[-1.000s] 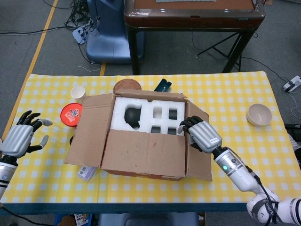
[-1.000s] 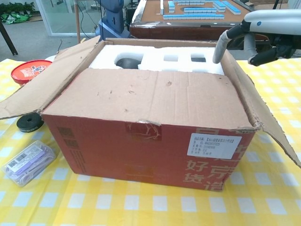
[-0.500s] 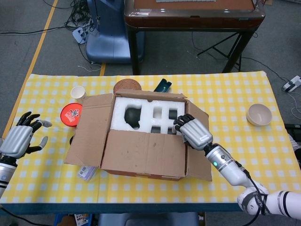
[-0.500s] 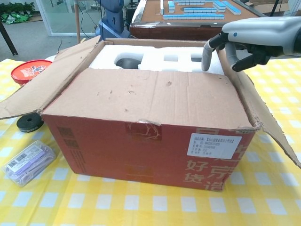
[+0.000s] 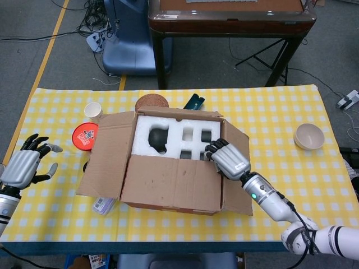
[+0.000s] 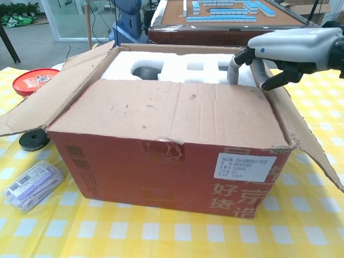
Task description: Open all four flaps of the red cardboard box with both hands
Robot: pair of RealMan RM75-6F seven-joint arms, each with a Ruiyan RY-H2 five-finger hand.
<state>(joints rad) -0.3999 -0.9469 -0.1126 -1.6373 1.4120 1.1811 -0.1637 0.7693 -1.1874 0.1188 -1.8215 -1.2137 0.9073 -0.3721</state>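
Observation:
The red cardboard box (image 6: 161,172) stands mid-table with white foam (image 5: 179,137) showing inside. Its left flap (image 5: 106,157) and right flap (image 5: 236,182) are folded outward, and the back flap (image 5: 179,115) is folded back. The front flap (image 6: 166,113) lies flat over the near half of the top. My right hand (image 5: 227,159) hovers at the box's right rim, and its fingers (image 6: 234,72) reach down to the foam by the front flap's far right corner, holding nothing. Over the table's left edge my left hand (image 5: 25,167) is spread open, well apart from the box.
A red round lid (image 5: 84,136), a paper cup (image 5: 92,110), a brown disc (image 5: 152,102) and a dark teal object (image 5: 194,102) lie left of and behind the box. A plastic packet (image 6: 32,185) and a black puck (image 6: 34,140) sit by its left flap. A bowl (image 5: 309,136) is far right.
My right hand has moved left over the right rim and lowered its fingers to the foam beside the front flap. The left hand has barely shifted. The flaps stand as before.

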